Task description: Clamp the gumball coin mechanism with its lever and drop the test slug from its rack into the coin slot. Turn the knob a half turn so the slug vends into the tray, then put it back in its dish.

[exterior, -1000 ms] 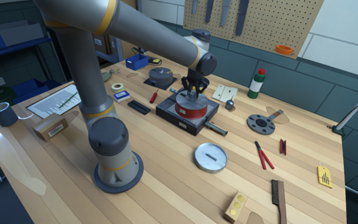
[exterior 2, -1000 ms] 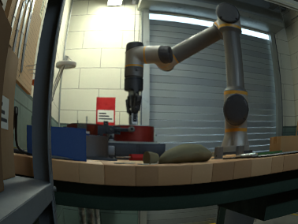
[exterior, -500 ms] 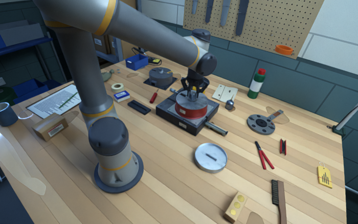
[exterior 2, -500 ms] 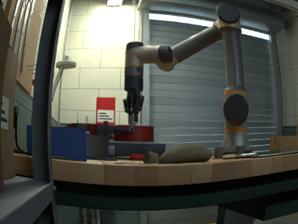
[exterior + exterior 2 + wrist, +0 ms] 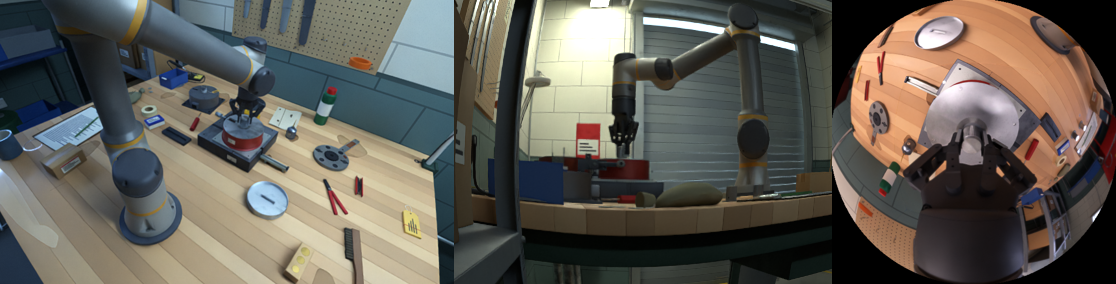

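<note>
At the middle of the bench the gumball coin mechanism point(image 5: 242, 135) sits on a dark base plate point(image 5: 237, 142). It is a red drum with a grey disc top point(image 5: 972, 112). A metal knob point(image 5: 971, 137) rises from the disc. My gripper point(image 5: 971, 144) points straight down over it, and its two fingers are open at the sides of the knob point(image 5: 244, 121). A grey lever point(image 5: 274, 162) sticks out of the base toward the bench's right. A round metal dish point(image 5: 267, 200) lies on the near side of the mechanism. The slug is hidden from me.
Behind the work a pegboard point(image 5: 314, 26) hangs on the wall, with a spray bottle point(image 5: 325, 105) below it. A grey round fixture point(image 5: 203, 97) stands behind the mechanism. A flange plate point(image 5: 331, 156), red pliers point(image 5: 334, 201) and a brush point(image 5: 354, 254) lie to the right. The arm's base point(image 5: 147, 207) stands at the near left.
</note>
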`<move>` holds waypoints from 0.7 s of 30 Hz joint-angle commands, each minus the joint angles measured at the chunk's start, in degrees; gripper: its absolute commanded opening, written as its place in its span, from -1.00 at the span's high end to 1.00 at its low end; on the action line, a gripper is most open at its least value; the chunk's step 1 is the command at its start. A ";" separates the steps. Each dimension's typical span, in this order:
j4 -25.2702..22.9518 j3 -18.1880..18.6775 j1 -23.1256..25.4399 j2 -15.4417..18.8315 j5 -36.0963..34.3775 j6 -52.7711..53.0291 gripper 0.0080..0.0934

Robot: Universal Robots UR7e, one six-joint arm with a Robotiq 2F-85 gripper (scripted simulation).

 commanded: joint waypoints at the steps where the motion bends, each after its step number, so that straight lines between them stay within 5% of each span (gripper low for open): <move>1: -0.04 -0.01 0.00 0.00 0.00 -0.26 1.00; 21: -0.04 -0.01 0.00 0.00 0.00 -3.02 1.00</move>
